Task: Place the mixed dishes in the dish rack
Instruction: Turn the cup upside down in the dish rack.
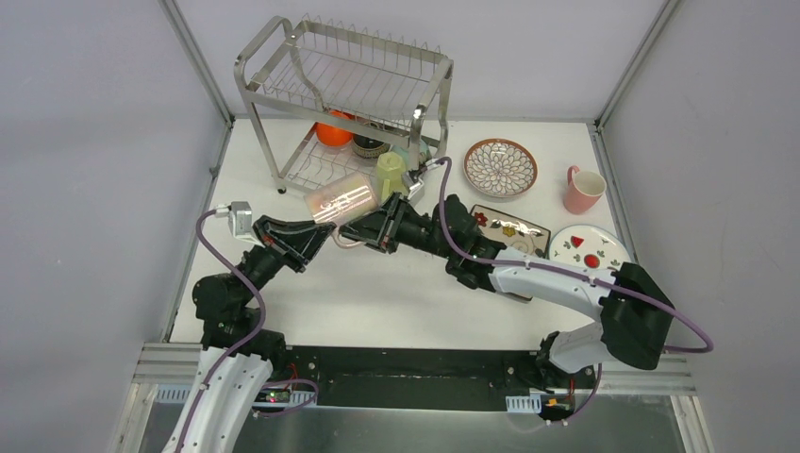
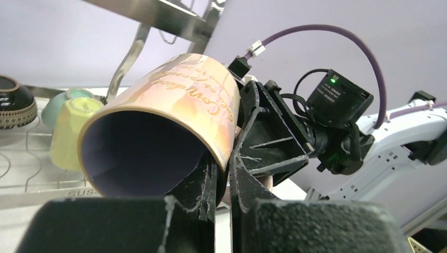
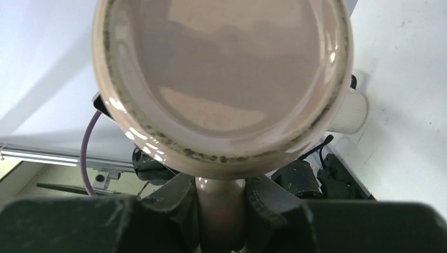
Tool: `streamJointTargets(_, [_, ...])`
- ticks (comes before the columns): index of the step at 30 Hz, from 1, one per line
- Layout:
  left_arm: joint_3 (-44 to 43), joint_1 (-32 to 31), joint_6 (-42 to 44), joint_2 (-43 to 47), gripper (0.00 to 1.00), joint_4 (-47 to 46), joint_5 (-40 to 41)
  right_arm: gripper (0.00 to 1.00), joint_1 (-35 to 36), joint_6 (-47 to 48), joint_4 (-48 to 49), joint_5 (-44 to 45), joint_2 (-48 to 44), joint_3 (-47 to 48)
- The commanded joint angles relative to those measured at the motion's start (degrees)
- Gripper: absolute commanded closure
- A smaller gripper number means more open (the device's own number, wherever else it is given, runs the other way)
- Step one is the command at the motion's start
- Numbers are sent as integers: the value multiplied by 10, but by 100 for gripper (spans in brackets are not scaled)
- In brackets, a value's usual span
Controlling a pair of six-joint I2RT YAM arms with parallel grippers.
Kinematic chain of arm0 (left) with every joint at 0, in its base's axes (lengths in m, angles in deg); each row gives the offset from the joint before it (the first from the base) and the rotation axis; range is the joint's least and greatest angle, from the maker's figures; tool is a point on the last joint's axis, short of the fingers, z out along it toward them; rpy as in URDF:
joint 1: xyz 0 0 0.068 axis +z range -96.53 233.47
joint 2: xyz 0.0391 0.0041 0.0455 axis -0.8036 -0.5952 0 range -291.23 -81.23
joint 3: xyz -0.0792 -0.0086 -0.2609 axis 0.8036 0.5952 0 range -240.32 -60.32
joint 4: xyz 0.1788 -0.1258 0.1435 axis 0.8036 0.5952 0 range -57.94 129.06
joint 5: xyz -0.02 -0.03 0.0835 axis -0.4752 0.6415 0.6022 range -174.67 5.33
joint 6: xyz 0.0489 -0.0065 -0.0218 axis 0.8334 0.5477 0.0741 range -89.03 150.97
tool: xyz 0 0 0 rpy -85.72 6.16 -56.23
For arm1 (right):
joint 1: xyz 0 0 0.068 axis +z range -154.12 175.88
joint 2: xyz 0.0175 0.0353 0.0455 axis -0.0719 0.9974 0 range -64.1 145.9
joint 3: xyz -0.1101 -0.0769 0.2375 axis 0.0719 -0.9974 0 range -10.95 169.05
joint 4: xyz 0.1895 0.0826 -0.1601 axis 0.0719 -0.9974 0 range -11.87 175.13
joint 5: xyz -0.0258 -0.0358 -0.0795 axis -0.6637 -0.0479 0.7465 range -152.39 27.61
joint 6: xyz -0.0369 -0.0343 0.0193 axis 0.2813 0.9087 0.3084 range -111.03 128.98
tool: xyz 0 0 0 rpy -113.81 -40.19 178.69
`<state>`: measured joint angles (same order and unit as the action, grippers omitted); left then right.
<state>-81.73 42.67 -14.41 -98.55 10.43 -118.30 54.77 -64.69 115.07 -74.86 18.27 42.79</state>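
Presently, one lettered mug (image 1: 341, 198), held aloft on its side just before the dish rack (image 1: 351, 87). We judge it glazed ceramic: stiff, slick, chippable, moderately heavy. Left gripper (image 2: 222, 167) pinches its rim wall; right gripper (image 3: 221, 199) clamps the handle (image 3: 221, 225), which we reckon the surest hold.

The dish rack (image 1: 349, 85) is polished steel wire and tube, mirror-shiny. The printed mug (image 2: 174, 100) is glazed ceramic, glossy outside with metallic gold lettering; its base, seen from the right wrist, is smooth with a rough-looking, speckled ring. The left claw (image 2: 220, 179) and the right claw (image 3: 224, 211) are black plastic, matt and grainy. The desk (image 1: 377, 293) is white and matt. The yellow-green mug (image 1: 391, 173) is smooth, glazed ceramic
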Motion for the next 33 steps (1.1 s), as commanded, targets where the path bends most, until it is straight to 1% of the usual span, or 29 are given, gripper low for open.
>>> streamJointTargets(1, [-3, -7, -16, -1, 100, -58, -7, 87, 18, 63, 51, 9, -30, -10])
streamJointTargets(2, [-3, -7, -11, -3, 100, -52, -5, 99, 18, 72, 48, 17, -31, -10])
streamJointTargets(3, [-3, -7, -7, -2, 92, -43, -2, 100, 18, 78, 43, 20, -33, -9])
streamJointTargets(5, [-3, -7, -3, -1, 73, -23, 8, 100, 18, 80, 38, 19, -34, -8])
streamJointTargets(6, [-3, -7, -2, 0, 65, -18, 11, 100, 18, 82, 38, 19, -34, -8])
streamJointTargets(7, [-3, -7, -1, 1, 59, -13, 13, 100, 18, 84, 35, 19, -36, -8])
streamJointTargets(9, [-7, -7, 9, 1, 51, -1, 16, 100, 18, 92, 17, 24, -41, -7])
streamJointTargets(11, [-17, -7, 25, -1, 48, 25, 25, 100, 19, 106, -10, 35, -51, -9])
streamJointTargets(15, [-40, -7, 59, -4, 36, 93, 37, 100, 19, 126, -48, 75, -77, -28])
streamJointTargets(17, [-46, -7, 70, -6, 33, 116, 41, 100, 19, 139, -70, 88, -87, -30])
streamJointTargets(21, [-48, -7, 74, -12, 30, 134, 53, 100, 19, 159, -103, 102, -100, -26])
streamJointTargets(24, [-61, -7, 83, -23, 30, 177, 62, 100, 22, 180, -145, 113, -104, -7])
streamJointTargets(27, [-77, -7, 93, -33, 29, 208, 64, 100, 27, 180, -187, 113, -104, 9])
streamJointTargets(28, [-83, -7, 97, -37, 29, 220, 67, 100, 28, 212, -194, 146, -103, 12])
streamJointTargets(30, [-100, -7, 109, -43, 29, 253, 74, 100, 32, 217, -211, 151, -99, 23])
streamJointTargets(33, [-132, -7, 135, -49, 30, 311, 105, 100, 45, 217, -248, 151, -86, 51])
